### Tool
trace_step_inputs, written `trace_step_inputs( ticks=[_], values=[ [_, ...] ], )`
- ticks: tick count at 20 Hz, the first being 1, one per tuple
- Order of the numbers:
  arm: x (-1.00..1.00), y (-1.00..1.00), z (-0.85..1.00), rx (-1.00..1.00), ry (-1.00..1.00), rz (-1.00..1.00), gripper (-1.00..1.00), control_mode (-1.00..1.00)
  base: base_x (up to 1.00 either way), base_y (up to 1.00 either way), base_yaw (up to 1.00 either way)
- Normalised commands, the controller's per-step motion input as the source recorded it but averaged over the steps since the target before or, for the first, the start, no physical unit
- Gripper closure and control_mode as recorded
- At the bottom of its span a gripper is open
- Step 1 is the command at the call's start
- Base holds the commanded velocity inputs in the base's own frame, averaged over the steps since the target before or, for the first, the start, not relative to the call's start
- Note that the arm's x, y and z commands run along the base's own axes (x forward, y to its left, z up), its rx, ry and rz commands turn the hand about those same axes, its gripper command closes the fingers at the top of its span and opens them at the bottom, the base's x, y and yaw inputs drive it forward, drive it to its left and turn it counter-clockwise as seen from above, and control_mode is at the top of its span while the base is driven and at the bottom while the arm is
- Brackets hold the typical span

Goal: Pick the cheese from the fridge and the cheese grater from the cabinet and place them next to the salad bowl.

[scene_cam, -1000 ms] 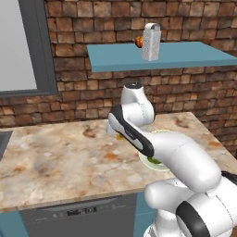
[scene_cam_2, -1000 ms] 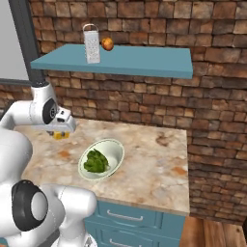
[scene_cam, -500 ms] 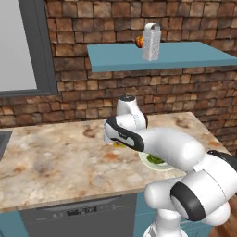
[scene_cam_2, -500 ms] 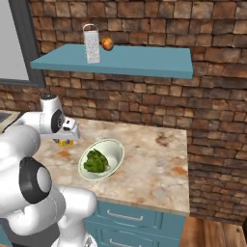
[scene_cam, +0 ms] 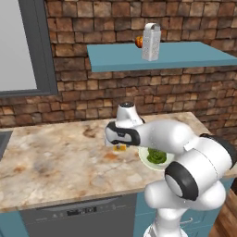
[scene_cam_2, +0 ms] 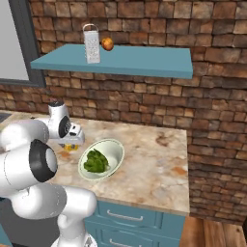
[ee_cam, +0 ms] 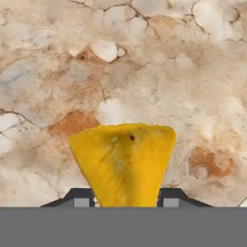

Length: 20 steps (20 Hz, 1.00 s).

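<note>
The claw [ee_cam: 124,193], pinching the cheese [ee_cam: 123,161], has come lower to the tabletop [scene_cam: 55,157] than before, just beside the salad bowl [scene_cam_2: 113,149]. The cheese grater [scene_cam: 151,42] stays on the cabinet [scene_cam: 185,54].

- Left base view: behind-left of arm, looking forward and down over counter [scene_cam: 55,157].
- Right base view: behind-right, same facing; shares counter, salad bowl [scene_cam_2: 113,149], shelf [scene_cam_2: 144,62], brick wall [scene_cam_2: 212,106].
- Hand view: very close above counter, looking down along gripper [ee_cam: 125,195].
</note>
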Motion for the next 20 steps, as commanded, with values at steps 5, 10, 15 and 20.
trace_step_inputs(
  ticks=[5,10,15,20],
  values=[
    [0.16,0.0,-0.39,0.0,0.04,0.0,1.0,-1.0,0.0,0.0,0.0],
    [0.01,-0.06,-0.37,0.0,0.0,0.0,1.0,-1.0,0.0,0.0,0.0],
    [0.04,-0.1,-0.23,0.0,0.0,0.0,1.0,-1.0,0.0,0.0,0.0],
    [-0.01,-0.04,-0.2,0.0,-0.01,0.0,1.0,-1.0,0.0,0.0,0.0]
  ],
)
